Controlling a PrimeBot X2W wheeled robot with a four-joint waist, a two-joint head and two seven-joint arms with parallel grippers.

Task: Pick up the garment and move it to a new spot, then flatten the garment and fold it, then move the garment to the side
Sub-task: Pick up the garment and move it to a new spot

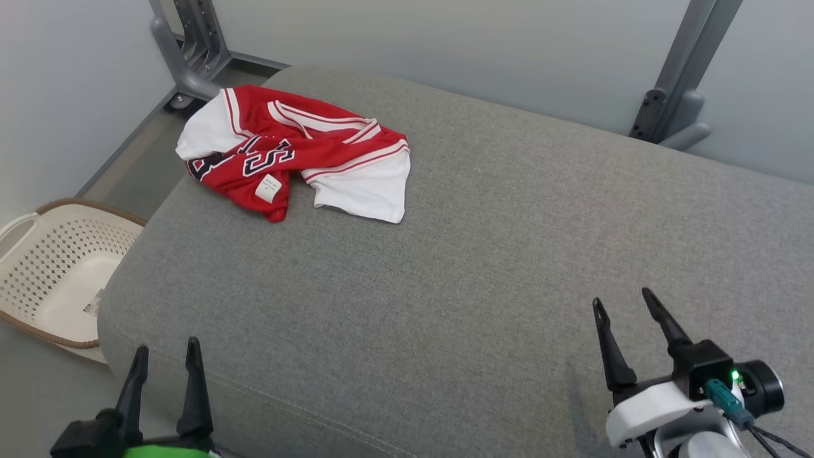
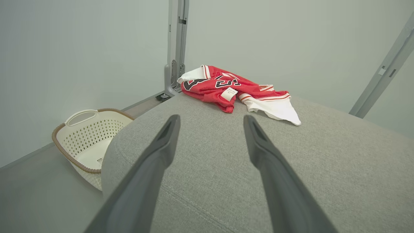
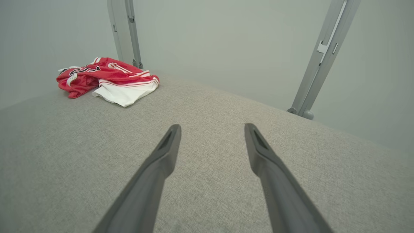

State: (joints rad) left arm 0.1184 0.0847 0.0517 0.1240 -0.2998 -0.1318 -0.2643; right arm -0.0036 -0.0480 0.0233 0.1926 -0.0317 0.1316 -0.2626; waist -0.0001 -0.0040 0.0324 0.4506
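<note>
The garment (image 1: pixel 299 152), a red and white jersey with dark numerals, lies crumpled at the far left corner of the grey cushion (image 1: pixel 458 273). One white panel spreads toward the middle of the cushion, and a small white tag (image 1: pixel 268 187) faces up on the red cloth at the near edge. In the left wrist view the garment (image 2: pixel 233 89) sits ahead beyond the fingertips. In the right wrist view it (image 3: pixel 106 77) lies far off to the upper left.

The left gripper (image 1: pixel 166 345) hangs at the cushion's near left edge with its fingers spread and nothing between them, well apart from the garment. The right gripper (image 1: pixel 622 297) hovers over the near right part of the cushion, also spread wide and empty.

A cream basket (image 1: pixel 57 261) with a brown rim stands on the floor just beside the cushion's left side. A grey post (image 1: pixel 191 57) rises behind the garment and another post (image 1: pixel 680 70) stands at the far right.
</note>
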